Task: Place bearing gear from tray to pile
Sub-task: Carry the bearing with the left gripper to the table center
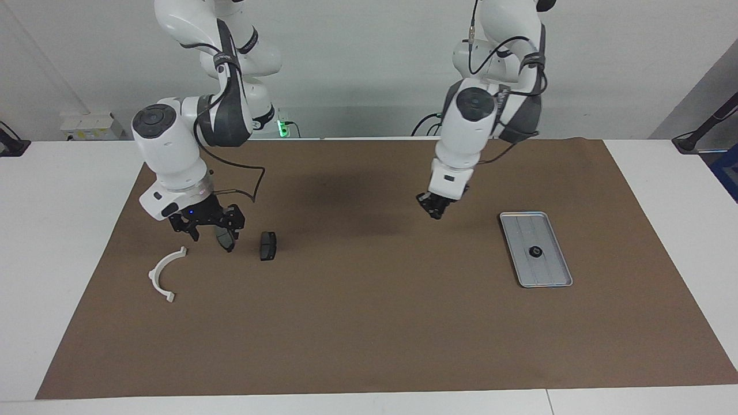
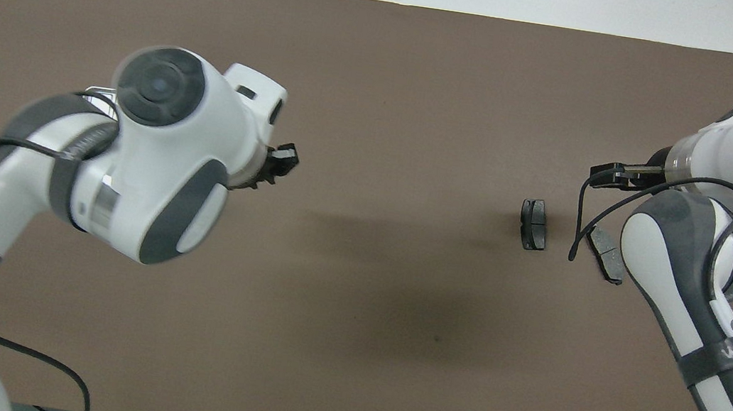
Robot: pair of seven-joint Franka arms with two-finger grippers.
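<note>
Brown mat (image 1: 369,323) fills the frame; 2 white arms enter from the top edge. I see the left gripper (image 1: 436,212) hanging over bare mat at frame centre, fingertips closed on a small item. The right gripper (image 1: 207,229), spread wide, waits above 1 brake pad (image 1: 225,240) at its own end. The tray (image 1: 522,227) lies toward the left arm's end, its long axis running up and down the frame. The pile's white bracket (image 1: 161,276) and the 2nd pad (image 1: 268,246) sit beside the right gripper. The bearing gear (image 1: 535,252) rests mid-tray, below and off toward the tray's side of the left gripper. The left arm is the nearer one, and nothing blocks its path.
</note>
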